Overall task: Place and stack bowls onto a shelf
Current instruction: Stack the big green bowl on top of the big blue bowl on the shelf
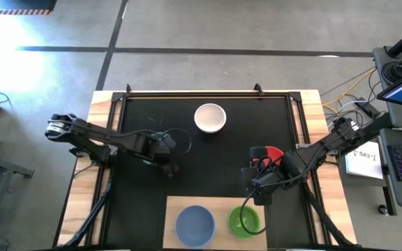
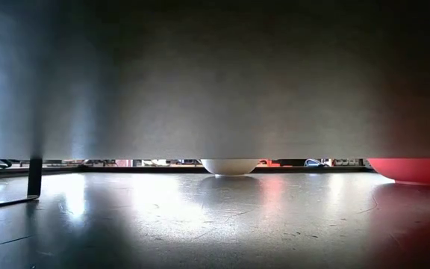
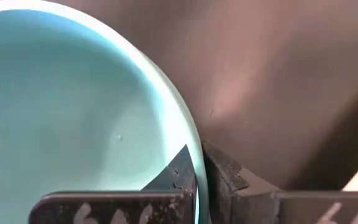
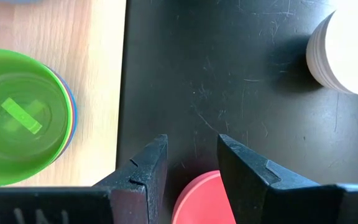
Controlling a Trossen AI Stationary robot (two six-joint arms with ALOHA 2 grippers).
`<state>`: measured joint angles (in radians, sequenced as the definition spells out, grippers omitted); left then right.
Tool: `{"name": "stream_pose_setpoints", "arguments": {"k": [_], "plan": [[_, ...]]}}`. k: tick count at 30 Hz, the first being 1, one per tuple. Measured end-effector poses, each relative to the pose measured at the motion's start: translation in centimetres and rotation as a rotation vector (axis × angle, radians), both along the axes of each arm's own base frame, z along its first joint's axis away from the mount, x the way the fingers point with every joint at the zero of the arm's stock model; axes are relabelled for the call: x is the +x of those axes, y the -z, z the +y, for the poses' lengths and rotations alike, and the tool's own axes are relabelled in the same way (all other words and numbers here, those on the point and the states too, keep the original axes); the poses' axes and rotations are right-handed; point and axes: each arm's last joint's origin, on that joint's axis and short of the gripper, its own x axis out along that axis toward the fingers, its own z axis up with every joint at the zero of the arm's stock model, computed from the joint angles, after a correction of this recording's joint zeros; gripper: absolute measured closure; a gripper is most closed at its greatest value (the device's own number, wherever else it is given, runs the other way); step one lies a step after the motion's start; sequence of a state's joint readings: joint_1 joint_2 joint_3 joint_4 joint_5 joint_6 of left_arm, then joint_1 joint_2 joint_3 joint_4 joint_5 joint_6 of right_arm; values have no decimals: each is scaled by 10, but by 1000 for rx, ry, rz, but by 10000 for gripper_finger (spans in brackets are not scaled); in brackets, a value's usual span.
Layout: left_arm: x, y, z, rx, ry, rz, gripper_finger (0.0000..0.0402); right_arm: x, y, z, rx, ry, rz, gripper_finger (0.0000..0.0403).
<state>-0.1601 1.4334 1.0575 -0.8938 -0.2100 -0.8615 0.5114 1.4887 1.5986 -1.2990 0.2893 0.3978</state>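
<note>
Nearest to me, on the pale plain wooden shelf panel (image 1: 215, 206) at the table's near edge, the pale blue round plastic bowl (image 1: 195, 224) sits beside a bright green small plastic bowl (image 1: 243, 221), and my right wrist view shows coloured rims stacked under that green one. My right gripper (image 1: 255, 189) hangs just beyond the shelf's far right corner, fingers (image 4: 143, 168) spread and empty, the red round plastic bowl (image 1: 273, 154) lying directly beneath and slightly behind them, its rim (image 4: 199, 199) showing in the gap. My left gripper (image 1: 165, 155), toward the table's left side, has its fingers (image 3: 180, 174) pinching the rim of the teal round plastic bowl (image 3: 73, 118), one finger inside, one outside. Farthest off, the white round plastic bowl (image 1: 210, 117) waits near the far edge, centre. I judge the teal one must travel right and nearward to reach the shelf.
</note>
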Motion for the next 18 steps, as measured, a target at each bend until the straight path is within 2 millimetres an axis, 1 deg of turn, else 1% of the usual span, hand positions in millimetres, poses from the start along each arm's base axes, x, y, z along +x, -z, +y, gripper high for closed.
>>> {"name": "stream_pose_setpoints", "arguments": {"k": [6, 9, 13, 16, 18], "plan": [[13, -52, 1, 101, 33, -114, 401, 0, 0, 0, 1, 6, 3, 273], [18, -74, -4, 132, 38, -206, 401, 0, 0, 0, 2, 9, 3, 273], [26, -89, -20, 121, 75, -348, 401, 0, 0, 0, 3, 9, 4, 273], [35, -93, -42, 98, 147, -483, 401, 0, 0, 0, 1, 5, 4, 273], [41, -90, -58, 83, 203, -538, 401, 0, 0, 0, 0, 3, 4, 273]]}}
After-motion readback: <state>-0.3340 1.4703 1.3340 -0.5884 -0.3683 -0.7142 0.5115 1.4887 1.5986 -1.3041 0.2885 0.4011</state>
